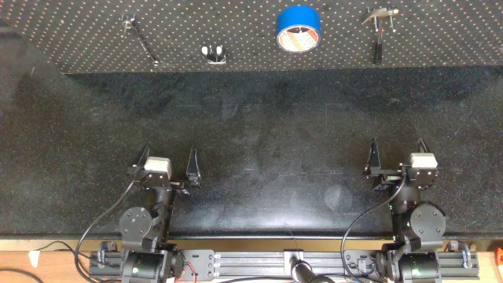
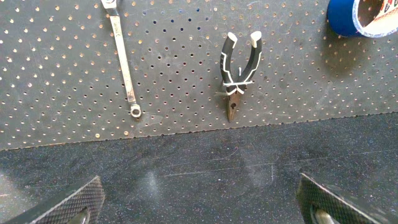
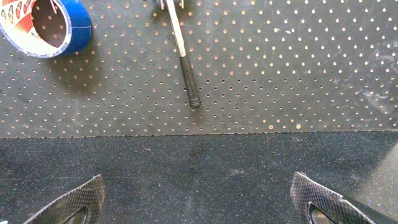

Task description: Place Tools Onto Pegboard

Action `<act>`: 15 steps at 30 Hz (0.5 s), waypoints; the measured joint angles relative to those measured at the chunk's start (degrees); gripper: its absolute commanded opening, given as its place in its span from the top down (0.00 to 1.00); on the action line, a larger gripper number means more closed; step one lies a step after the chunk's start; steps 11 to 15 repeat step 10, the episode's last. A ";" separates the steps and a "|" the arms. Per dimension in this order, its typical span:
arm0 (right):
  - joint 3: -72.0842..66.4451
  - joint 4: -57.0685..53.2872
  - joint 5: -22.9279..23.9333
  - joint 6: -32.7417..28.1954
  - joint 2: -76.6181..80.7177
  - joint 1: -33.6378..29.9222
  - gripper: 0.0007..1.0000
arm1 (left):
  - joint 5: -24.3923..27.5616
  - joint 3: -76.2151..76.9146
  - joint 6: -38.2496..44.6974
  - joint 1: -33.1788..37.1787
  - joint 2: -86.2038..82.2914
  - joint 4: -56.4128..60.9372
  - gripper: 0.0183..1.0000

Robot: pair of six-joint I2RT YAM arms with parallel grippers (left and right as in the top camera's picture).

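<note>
The left pincer point(image 1: 168, 161) and the right pincer point(image 1: 397, 155) sit low beside their arm bases, each spread wide and gripping nothing. Well apart from both, across the dark speckled surface point(image 1: 259, 118), stands the pegboard point(image 1: 236, 27). On it hang, from left to right, a wrench point(image 1: 140, 38), pliers point(image 1: 213, 53) nose down, a blue tape roll point(image 1: 298, 29) and a hammer point(image 1: 380, 31). Cables point(image 1: 102, 224) loop from the arm bases at the near edge.

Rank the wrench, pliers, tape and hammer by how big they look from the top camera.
1. tape: covers the most area.
2. hammer and wrench: they look about equally long, so I won't rank one over the other.
3. pliers: clearly the smallest.
</note>
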 measured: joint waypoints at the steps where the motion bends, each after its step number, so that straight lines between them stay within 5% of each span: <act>1: 0.00 0.00 0.00 0.02 0.00 0.00 0.03 | 0.00 0.00 0.00 0.00 0.00 0.00 0.00; 15: 0.00 0.00 0.00 -0.22 0.00 0.00 0.02 | 0.00 0.00 0.00 0.00 0.00 0.00 0.00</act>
